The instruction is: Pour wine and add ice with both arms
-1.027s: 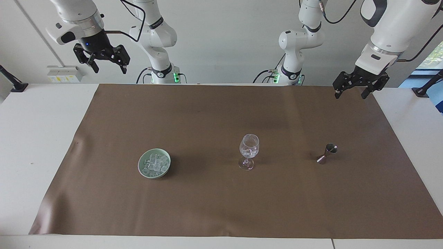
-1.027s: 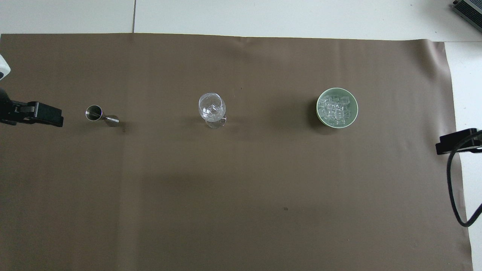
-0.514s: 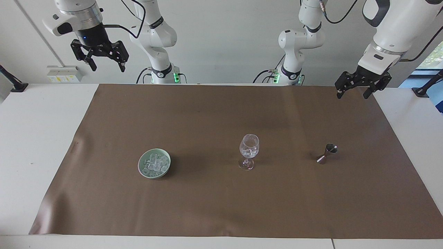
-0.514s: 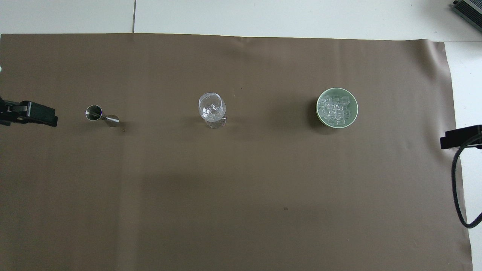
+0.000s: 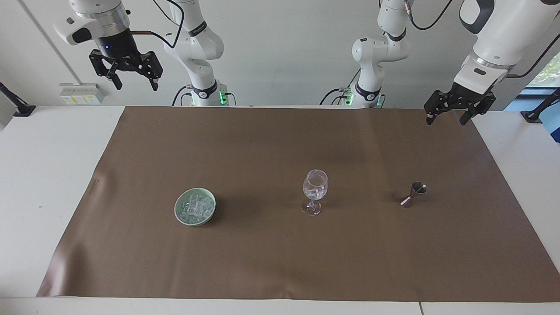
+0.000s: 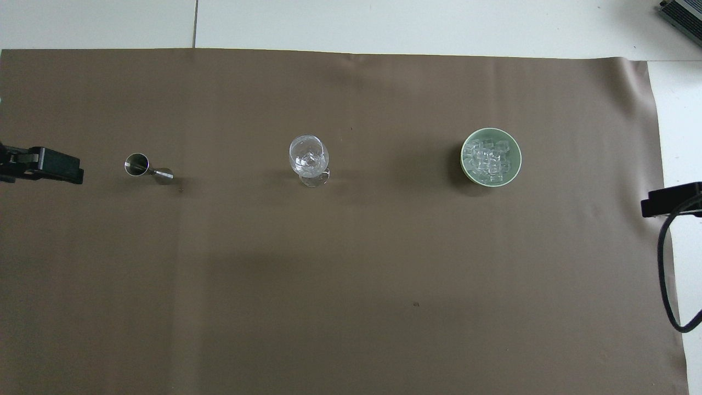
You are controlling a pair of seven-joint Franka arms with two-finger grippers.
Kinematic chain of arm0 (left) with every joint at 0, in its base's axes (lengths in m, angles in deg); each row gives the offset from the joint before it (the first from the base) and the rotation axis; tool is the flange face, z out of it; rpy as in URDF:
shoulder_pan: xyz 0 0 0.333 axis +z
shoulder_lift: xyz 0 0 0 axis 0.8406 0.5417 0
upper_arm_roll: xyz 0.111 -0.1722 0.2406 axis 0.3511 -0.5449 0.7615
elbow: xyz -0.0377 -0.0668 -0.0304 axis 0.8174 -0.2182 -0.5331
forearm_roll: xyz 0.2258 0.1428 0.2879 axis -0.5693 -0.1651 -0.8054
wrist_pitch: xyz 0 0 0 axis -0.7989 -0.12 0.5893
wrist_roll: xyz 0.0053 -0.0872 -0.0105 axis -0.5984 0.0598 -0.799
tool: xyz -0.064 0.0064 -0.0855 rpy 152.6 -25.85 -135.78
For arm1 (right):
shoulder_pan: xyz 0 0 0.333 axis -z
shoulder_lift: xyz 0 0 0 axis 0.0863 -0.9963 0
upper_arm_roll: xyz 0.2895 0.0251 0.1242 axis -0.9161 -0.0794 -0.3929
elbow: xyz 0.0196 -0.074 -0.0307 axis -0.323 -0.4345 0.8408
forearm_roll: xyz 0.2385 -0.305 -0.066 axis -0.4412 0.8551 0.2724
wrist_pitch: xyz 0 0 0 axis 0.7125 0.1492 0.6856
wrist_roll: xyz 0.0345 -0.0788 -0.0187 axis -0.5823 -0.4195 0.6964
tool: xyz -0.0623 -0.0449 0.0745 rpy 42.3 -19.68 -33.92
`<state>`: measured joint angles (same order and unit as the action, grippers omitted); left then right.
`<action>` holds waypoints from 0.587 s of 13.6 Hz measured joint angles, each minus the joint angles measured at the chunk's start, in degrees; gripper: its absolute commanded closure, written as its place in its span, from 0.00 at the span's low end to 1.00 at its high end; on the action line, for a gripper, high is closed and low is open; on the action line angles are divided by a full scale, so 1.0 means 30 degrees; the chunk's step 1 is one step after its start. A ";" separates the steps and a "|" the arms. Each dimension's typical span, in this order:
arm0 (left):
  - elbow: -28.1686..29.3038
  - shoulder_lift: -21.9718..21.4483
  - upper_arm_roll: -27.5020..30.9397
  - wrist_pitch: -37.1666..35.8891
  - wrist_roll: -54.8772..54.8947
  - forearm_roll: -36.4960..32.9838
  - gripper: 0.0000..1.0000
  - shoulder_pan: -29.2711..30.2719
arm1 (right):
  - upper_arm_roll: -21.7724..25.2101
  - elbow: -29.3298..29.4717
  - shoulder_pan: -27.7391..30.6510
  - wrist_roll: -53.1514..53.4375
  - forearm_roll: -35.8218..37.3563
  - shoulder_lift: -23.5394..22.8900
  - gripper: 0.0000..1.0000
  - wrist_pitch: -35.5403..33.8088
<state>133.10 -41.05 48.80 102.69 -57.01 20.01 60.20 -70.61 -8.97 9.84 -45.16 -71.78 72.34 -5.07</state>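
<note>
The wine shows only as a small dark metal jigger, standing toward the left arm's end of the mat. A clear stemmed glass stands mid-mat with a few ice cubes in it. More ice fills a pale green bowl toward the right arm's end. My left gripper hangs open and empty over the mat's edge at its own end. Raised high over the white table off the mat's other end, my right gripper is open and empty too.
A brown mat covers most of the white table. A black cable loops down from the right arm. A dark device sits at the table's corner farthest from the robots.
Both grippers have drawn outward a little from the mat, the right one also up. Glass, jigger and bowl have not moved.
</note>
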 measured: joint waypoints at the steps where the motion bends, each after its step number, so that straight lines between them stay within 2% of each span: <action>1: 0.0000 -0.0004 -0.0011 0.0121 0.0000 0.0260 0.00 0.0107 | 0.0290 0.0000 -0.0335 0.0006 -0.0001 0.0005 0.00 0.0000; 3: 0.0000 -0.0005 -0.0011 0.0217 0.0001 0.0474 0.00 0.0232 | 0.0791 0.0000 -0.0838 0.0020 -0.0001 0.0008 0.00 0.0025; 8: -0.0097 -0.0227 0.0033 0.0228 0.0001 0.0501 0.00 0.0371 | 0.0859 0.0000 -0.0866 0.0057 -0.0581 0.0011 0.00 0.0067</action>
<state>132.81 -41.73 48.90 103.37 -57.01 21.52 61.31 -68.03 -8.97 7.24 -44.99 -73.52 72.37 -4.87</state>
